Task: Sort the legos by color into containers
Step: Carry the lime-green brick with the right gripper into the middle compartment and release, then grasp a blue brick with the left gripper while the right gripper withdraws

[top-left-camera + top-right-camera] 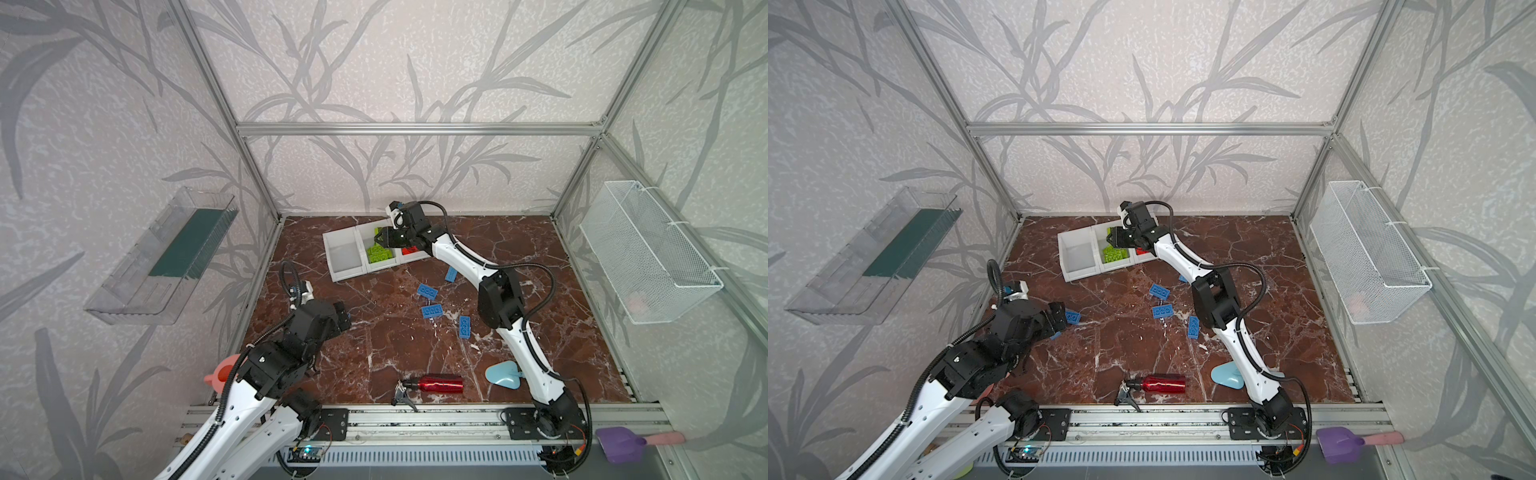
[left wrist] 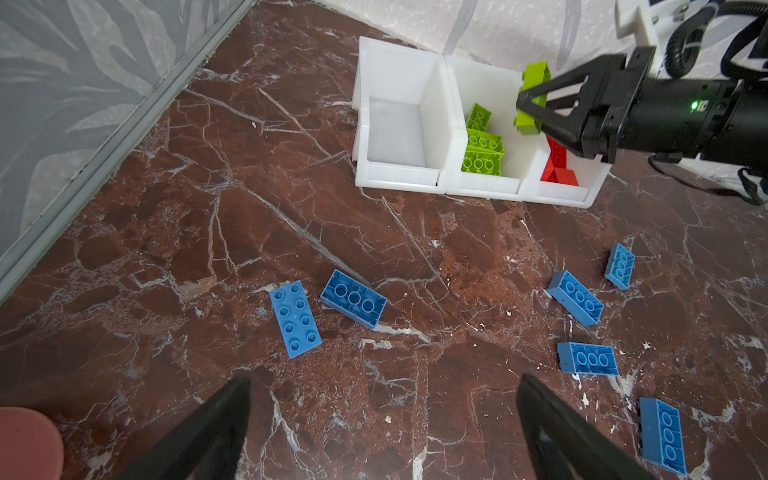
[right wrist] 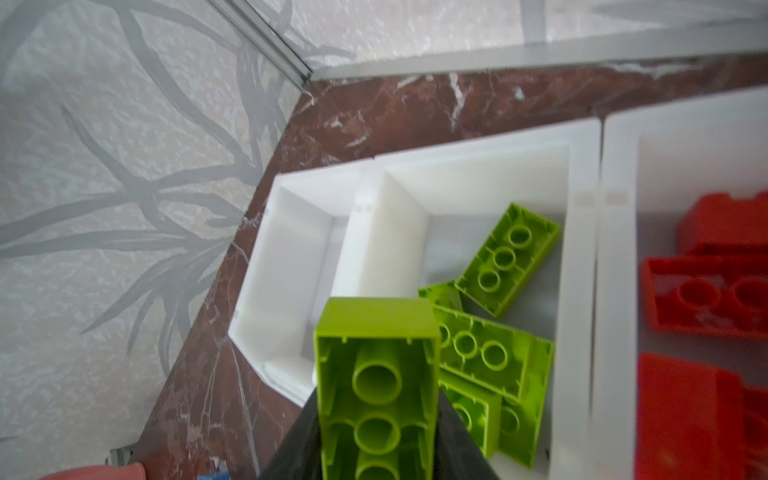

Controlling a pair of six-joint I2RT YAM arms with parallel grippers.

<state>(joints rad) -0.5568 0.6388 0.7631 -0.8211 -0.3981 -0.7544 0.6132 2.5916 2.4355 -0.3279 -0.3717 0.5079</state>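
The containers (image 1: 345, 266) are set at the back of the table (image 1: 374, 353), with legos (image 1: 378, 254) piled in the middle and right ones. Loose legos (image 1: 428, 292) are scattered before them; at the front, a water bottle (image 1: 442, 383) is laid left of a scoop (image 1: 504, 374).

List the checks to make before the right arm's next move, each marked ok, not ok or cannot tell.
1. The right gripper grips the green brick: ok.
2. It hangs over the middle bin, above other green bricks: ok.
3. The left bin is empty for blues: ok.
4. The left gripper is open: ok.
5. The blue bricks are binned: not ok.
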